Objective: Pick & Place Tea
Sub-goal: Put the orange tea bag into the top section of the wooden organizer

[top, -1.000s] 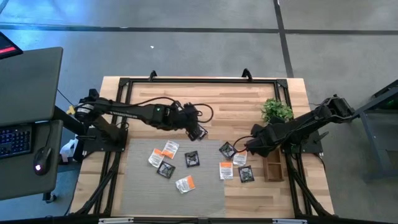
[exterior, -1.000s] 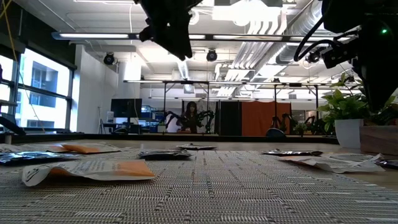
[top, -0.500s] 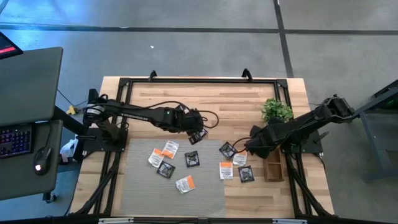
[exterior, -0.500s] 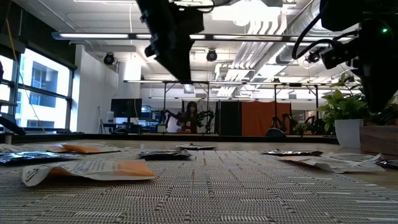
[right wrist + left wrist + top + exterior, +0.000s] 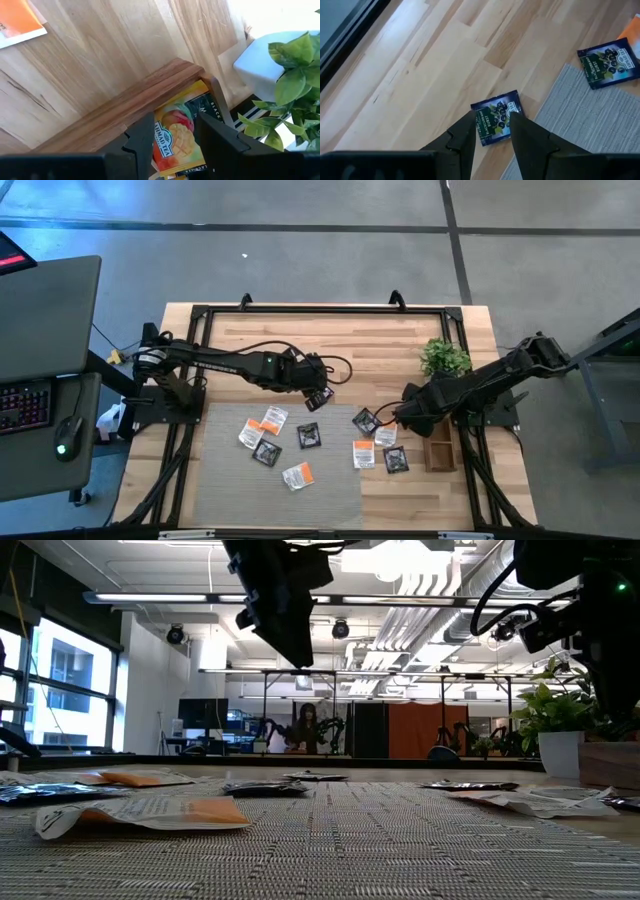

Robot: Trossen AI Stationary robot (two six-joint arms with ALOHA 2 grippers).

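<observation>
**Tea sachets under both grippers, the rest on the mat**

Tea sachets lie scattered over the grey woven mat [image 5: 230,480] on the wooden table [image 5: 350,340], most of them flat on the mat, a few on the bare wood just beside its right edge. The left arm reaches from the table's left side toward the middle, and its left gripper [image 5: 492,120] is raised above the wood near the mat's far edge, fingers part open above a black sachet [image 5: 496,116] (blue-edged, with a berry picture). Another black sachet [image 5: 612,61] lies flat on the mat. The right gripper [image 5: 175,135] is low over the narrow wooden tray [image 5: 125,112] beside the potted plant [image 5: 444,358], its fingers part open above an orange-yellow sachet [image 5: 177,132] in the tray.
</observation>
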